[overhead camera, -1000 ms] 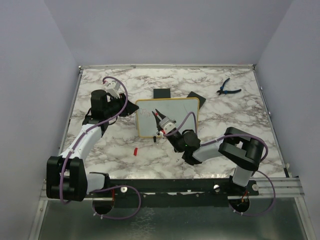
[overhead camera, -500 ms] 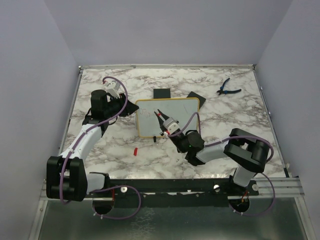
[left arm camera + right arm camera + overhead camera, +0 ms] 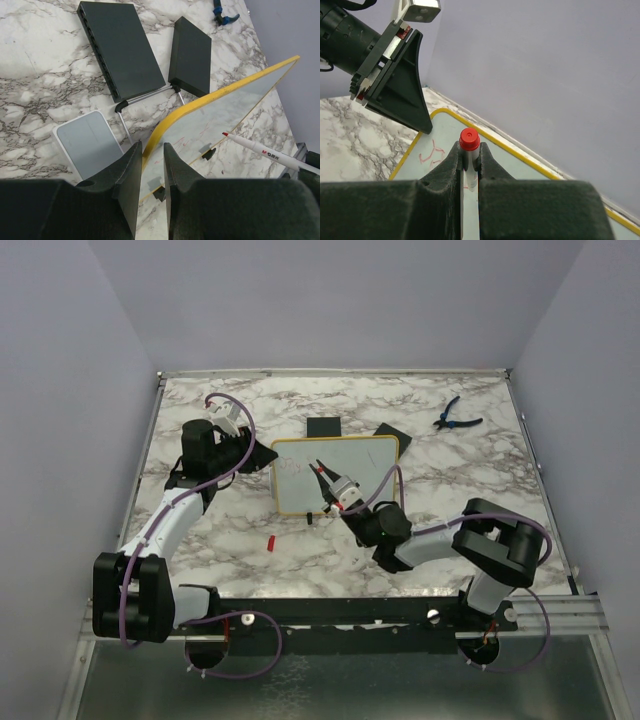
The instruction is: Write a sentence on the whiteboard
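Note:
The whiteboard (image 3: pixel 345 480), yellow-framed, stands tilted mid-table. My left gripper (image 3: pixel 258 454) is shut on its left edge; in the left wrist view the yellow frame (image 3: pixel 165 132) runs between the fingers (image 3: pixel 131 170). My right gripper (image 3: pixel 338 488) is shut on a white marker (image 3: pixel 469 142) with a red end. The marker's red tip (image 3: pixel 225 134) points at the board's face; I cannot tell if it touches. The sentence is a few faint red strokes on the board's left part (image 3: pixel 432 152), also seen in the left wrist view (image 3: pixel 202 133).
Two black boxes (image 3: pixel 323 427) (image 3: pixel 390 434) lie behind the board. Blue pliers (image 3: pixel 455 419) lie at the far right. A small red cap (image 3: pixel 271 541) lies in front of the board. A flat grey-white pad (image 3: pixel 90 145) lies by the board's left edge.
My right gripper has moved a little to the right along the board with the marker. The left gripper and the board have not moved.

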Robot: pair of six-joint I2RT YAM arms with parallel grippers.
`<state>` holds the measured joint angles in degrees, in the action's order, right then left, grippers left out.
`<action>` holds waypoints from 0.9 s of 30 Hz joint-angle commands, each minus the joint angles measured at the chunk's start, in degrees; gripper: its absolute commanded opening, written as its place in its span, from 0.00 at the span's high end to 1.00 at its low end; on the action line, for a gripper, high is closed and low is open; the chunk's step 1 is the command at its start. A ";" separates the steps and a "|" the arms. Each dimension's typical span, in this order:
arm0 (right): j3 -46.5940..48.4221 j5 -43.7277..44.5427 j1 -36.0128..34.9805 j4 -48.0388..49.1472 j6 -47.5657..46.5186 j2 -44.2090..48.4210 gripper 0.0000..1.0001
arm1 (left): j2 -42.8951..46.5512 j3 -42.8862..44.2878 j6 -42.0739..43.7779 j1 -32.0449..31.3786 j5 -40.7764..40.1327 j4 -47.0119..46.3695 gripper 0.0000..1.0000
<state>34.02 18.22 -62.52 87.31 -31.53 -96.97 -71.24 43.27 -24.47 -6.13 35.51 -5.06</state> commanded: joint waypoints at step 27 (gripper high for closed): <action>2.65 2.30 1.88 12.31 -0.13 -4.45 0.99 | 1.48 0.33 0.08 -0.37 1.06 -1.36 0.76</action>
<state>35.62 19.05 -61.01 87.33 -31.55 -99.92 -71.24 43.27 -24.47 -6.13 35.51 -5.06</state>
